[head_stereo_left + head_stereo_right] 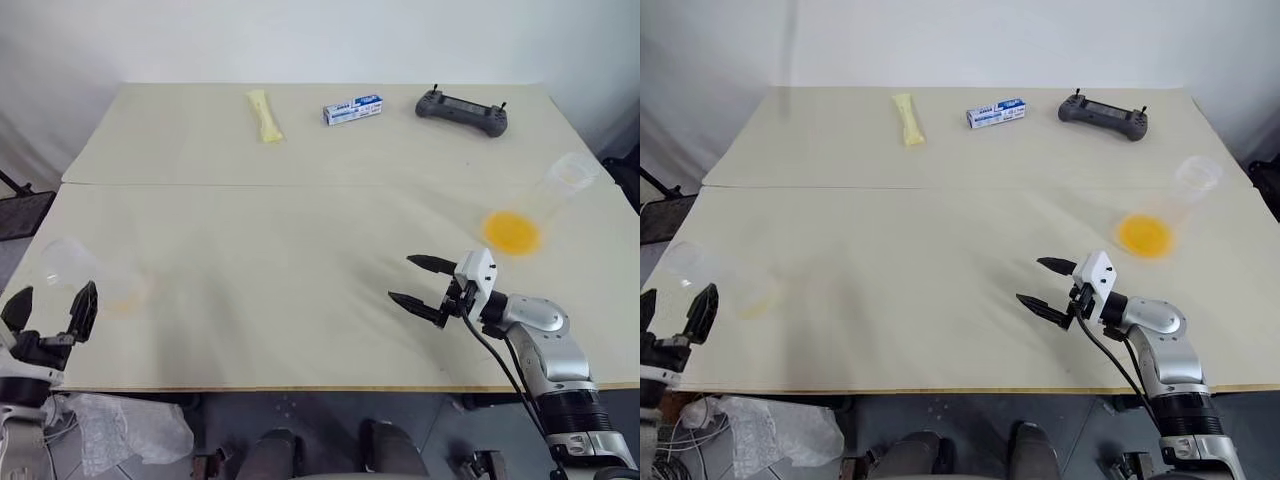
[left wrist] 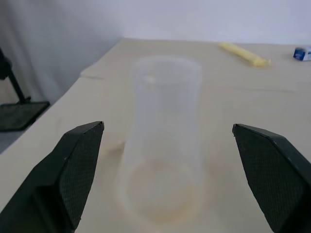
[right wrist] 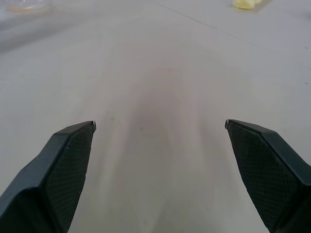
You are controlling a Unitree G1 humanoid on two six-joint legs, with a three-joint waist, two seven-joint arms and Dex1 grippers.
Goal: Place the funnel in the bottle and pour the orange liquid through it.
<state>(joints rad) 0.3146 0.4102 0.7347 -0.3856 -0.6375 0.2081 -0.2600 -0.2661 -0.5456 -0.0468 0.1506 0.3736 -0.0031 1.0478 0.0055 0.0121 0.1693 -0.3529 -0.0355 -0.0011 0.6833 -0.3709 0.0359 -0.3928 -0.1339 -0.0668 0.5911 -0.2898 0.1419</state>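
The bottle (image 1: 92,278) is a clear flask standing near the table's left edge, with a faint orange trace at its base. My left gripper (image 1: 55,295) is open just in front of it. In the left wrist view the bottle (image 2: 165,145) stands upright between the two spread fingers, touching neither. The orange liquid (image 1: 512,232) pools in the bottom of a second clear flask (image 1: 560,185) at the right. My right gripper (image 1: 400,278) is open over bare table, left of and nearer than that flask. I cannot make out the funnel.
A pale yellow packet (image 1: 265,115), a blue and white box (image 1: 353,109) and a grey controller (image 1: 461,110) lie along the far side of the table (image 1: 300,330). Crumpled plastic (image 1: 125,425) lies on the floor below the front left corner.
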